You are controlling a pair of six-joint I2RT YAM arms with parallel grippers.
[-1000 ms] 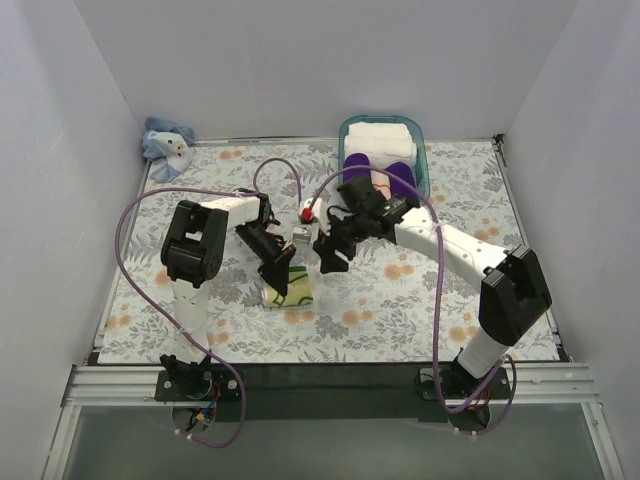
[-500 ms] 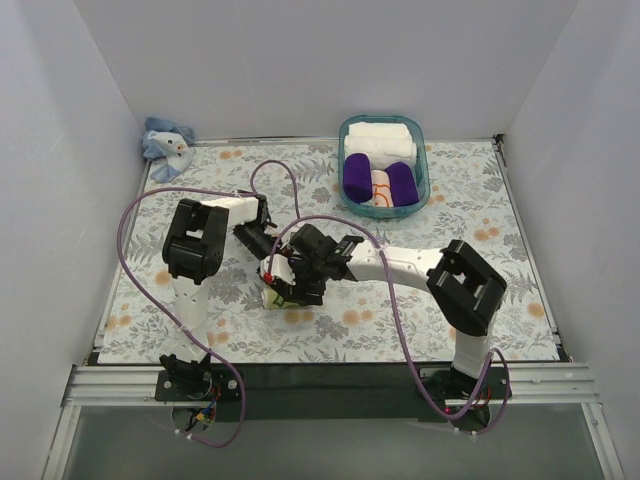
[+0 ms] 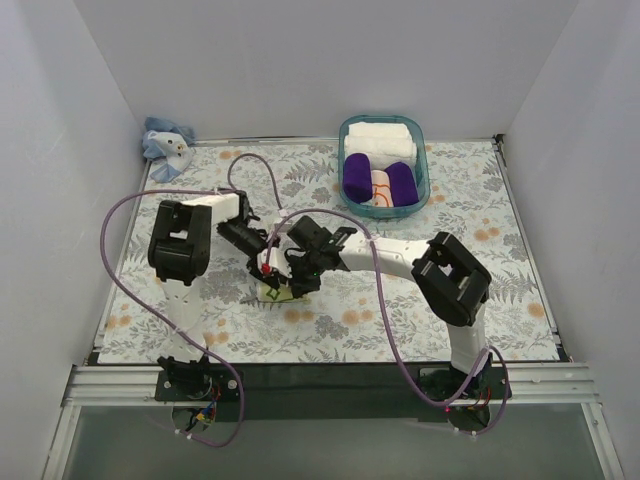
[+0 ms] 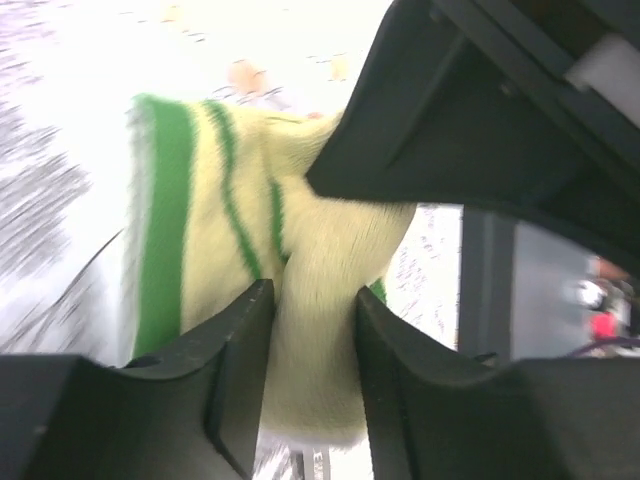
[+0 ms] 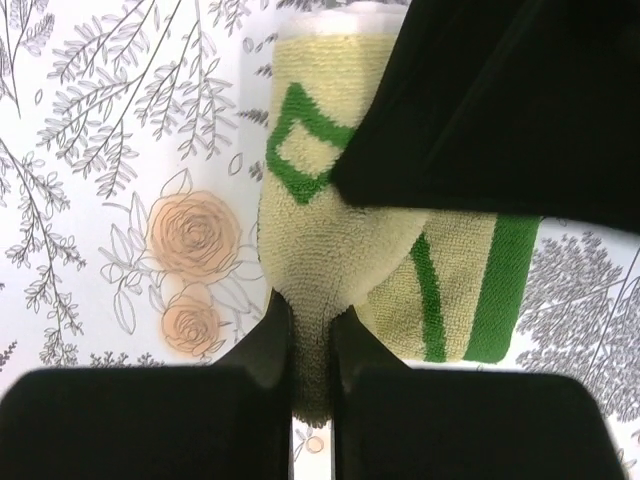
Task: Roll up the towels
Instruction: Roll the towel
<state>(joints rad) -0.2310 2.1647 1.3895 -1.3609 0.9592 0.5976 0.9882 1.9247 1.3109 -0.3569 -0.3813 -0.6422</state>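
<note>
The yellow towel (image 5: pixel 330 230) lies well to the near left of the basket (image 3: pixel 425 170). The blue towel (image 3: pixel 167 140) sits bunched far to the basket's left, untouched. Both pincers are at the yellow one: the right gripper (image 5: pixel 312 345) is nearly closed, nipping a raised fold, and the left gripper (image 4: pixel 310 330) is opening around a thicker bunch. The terry looks light, soft and floppy, so it will likely sag and unroll; hold it along one edge, near the corners, and keep it taut
</note>
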